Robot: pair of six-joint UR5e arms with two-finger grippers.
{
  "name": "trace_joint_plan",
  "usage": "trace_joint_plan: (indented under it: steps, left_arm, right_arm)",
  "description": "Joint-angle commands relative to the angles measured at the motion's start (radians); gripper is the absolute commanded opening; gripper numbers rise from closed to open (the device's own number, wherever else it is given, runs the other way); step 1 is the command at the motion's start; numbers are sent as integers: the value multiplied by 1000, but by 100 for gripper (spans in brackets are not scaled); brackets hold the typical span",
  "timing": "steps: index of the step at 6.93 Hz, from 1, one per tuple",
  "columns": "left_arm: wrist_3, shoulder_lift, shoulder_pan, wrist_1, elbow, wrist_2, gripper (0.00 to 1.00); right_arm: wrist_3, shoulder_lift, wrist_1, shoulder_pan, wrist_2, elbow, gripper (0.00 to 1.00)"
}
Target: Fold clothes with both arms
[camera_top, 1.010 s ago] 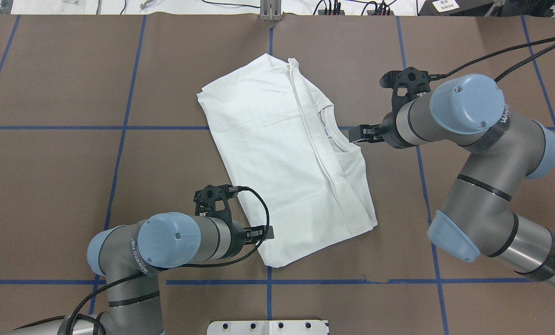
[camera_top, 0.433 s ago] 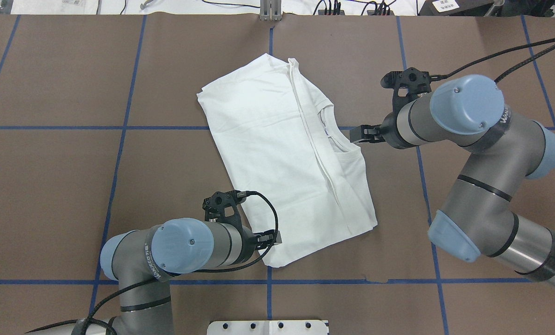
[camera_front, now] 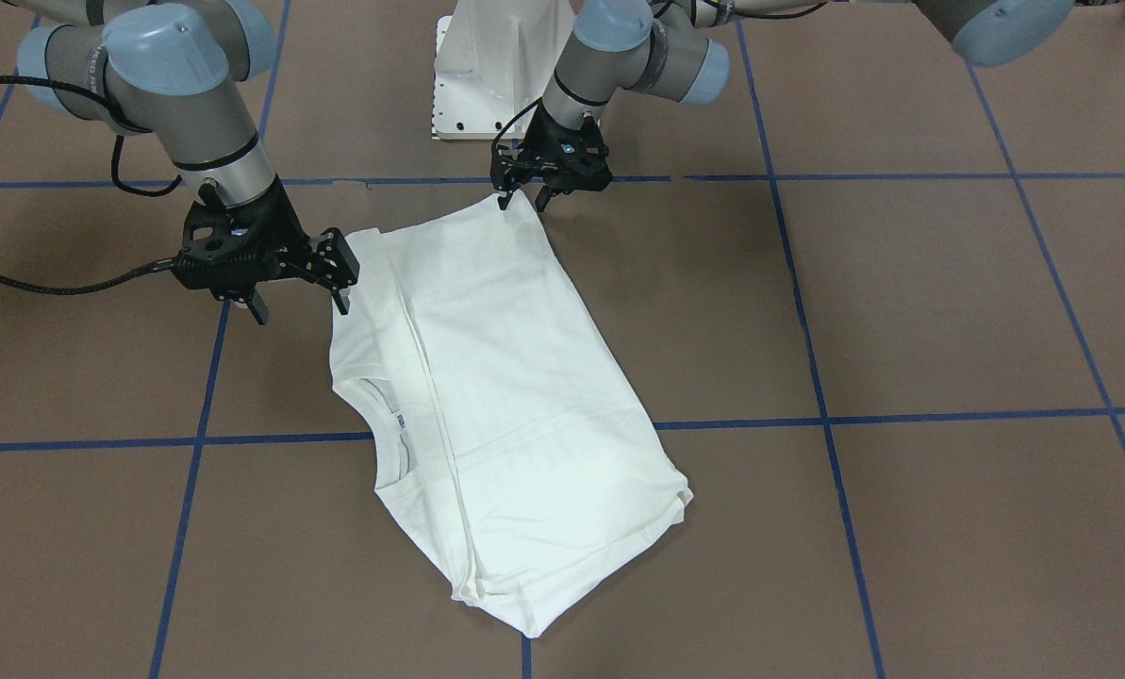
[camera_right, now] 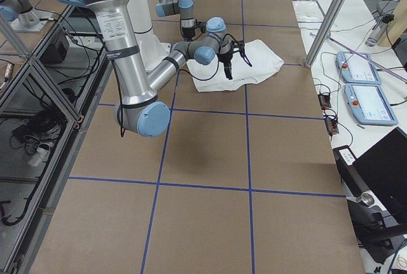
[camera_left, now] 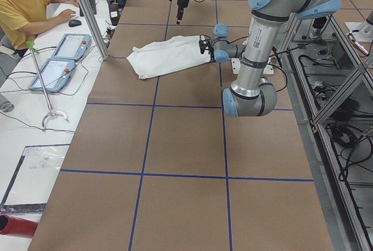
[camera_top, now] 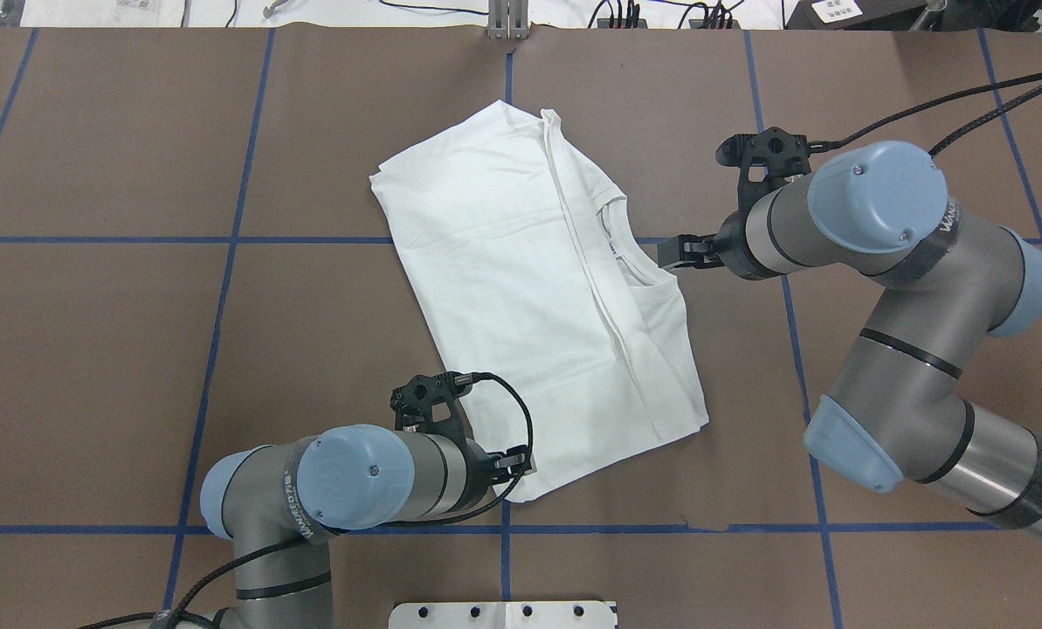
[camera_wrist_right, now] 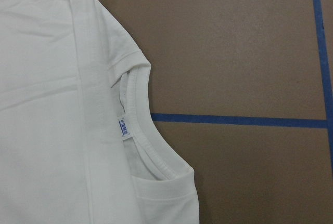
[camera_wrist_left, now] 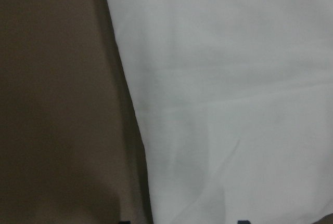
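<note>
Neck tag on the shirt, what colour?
The tag is white with blue print, clearest in right wrist view.

Left arm point(camera_top: 298, 505): white "REALMAN" on its black band (just beside the T-shirt point(camera_top: 521, 288)).
Neck tag point(camera_wrist_right: 125, 128): blue print, unreadable, inside the T-shirt's collar.

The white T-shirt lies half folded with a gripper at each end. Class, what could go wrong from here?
1. The left gripper straddles only the T-shirt's very corner, so a shallow pinch might slip off.
2. The right gripper hangs open near the collar; it might catch just the top layer and spoil the fold.
</note>
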Motion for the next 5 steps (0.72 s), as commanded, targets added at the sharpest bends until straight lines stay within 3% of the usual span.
trace_joint_plan:
  steps: [1, 4, 5]
  left_arm:
    - [-30, -7, 1, 1, 1, 3, 0]
    - [31, 25, -13, 7, -45, 14, 0]
    - [108, 94, -21, 9, -136, 9, 0]
  right_arm:
    - [5, -2, 1, -2, 0, -5, 100]
    - [93, -35, 3, -29, -29, 1, 100]
    - [229, -32, 4, -93, -114, 10, 100]
